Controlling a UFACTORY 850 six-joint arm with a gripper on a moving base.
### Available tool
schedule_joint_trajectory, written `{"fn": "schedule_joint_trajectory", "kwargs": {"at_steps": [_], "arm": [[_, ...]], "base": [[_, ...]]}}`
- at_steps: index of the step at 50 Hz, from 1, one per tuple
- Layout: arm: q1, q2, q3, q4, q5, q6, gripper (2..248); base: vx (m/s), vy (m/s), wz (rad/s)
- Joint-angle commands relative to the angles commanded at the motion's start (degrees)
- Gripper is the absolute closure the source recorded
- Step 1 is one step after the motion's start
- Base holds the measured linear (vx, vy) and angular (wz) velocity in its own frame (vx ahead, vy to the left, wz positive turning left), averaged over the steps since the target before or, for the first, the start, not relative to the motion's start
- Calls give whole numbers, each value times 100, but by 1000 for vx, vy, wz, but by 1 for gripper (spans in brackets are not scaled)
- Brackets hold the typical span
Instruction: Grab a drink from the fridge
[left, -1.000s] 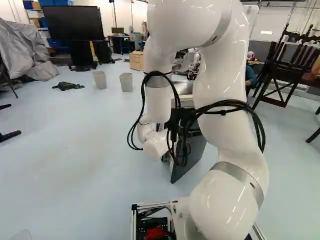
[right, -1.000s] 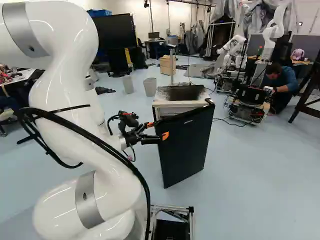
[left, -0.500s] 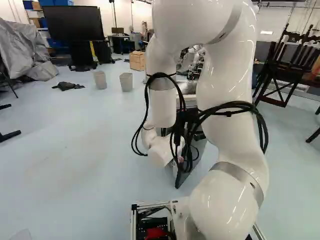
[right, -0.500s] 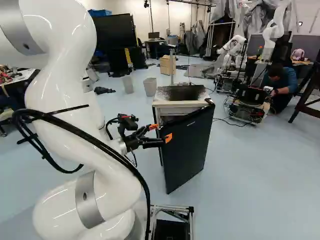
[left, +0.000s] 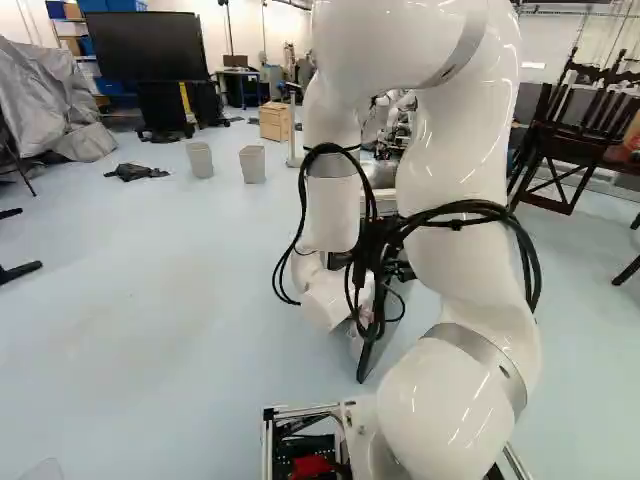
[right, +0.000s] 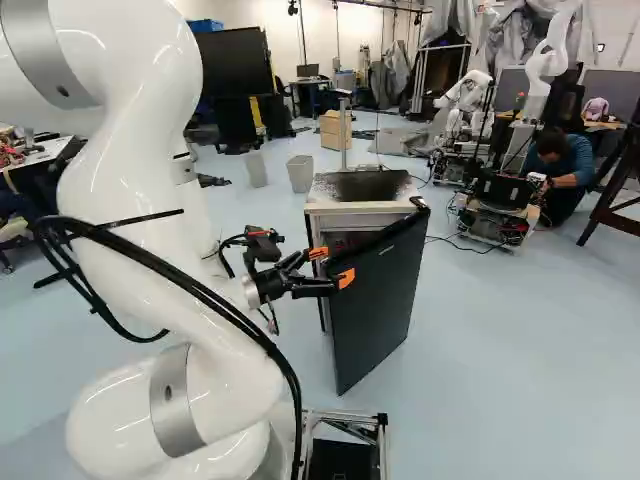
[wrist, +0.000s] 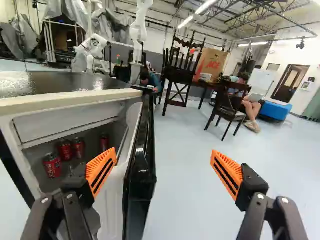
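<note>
In the left base view, the white arm (left: 465, 150) rose right of the middle, with black cables (left: 470, 215) strapped to it. Behind its lowered front part stood a dark door (left: 368, 360), mostly hidden by the arm. Two grey bins (left: 200, 160) (left: 253, 165) stood on the floor farther off, near a wooden box (left: 273, 122).

In the right base view, the fridge (right: 362, 186) stood with that door swung out from its right front corner. The gripper (right: 333, 266) was at the door's free upper corner, one orange pad (right: 346, 278) before the outer face, the other on the opening's side. Another robot (right: 466, 95) stood behind, near the right.

In the wrist view, the jaws stood wide apart, with the door's top edge between them, much closer to the pad on the fridge's side; whether that pad touched the door's inner face could not be told. The drinks were red cans inside the fridge: three (wrist: 52, 165) (wrist: 65, 149) (wrist: 78, 148) grouped toward the side edge away from the hinge, and one (wrist: 104, 142) nearer the hinged edge, just beyond that pad.
</note>
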Motion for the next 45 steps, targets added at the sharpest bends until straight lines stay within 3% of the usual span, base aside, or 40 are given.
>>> {"fn": "schedule_joint_trajectory", "kwargs": {"at_steps": [45], "arm": [[-985, 20, 52, 638, -468, 0, 3]], "base": [[0, 0, 0]]}}
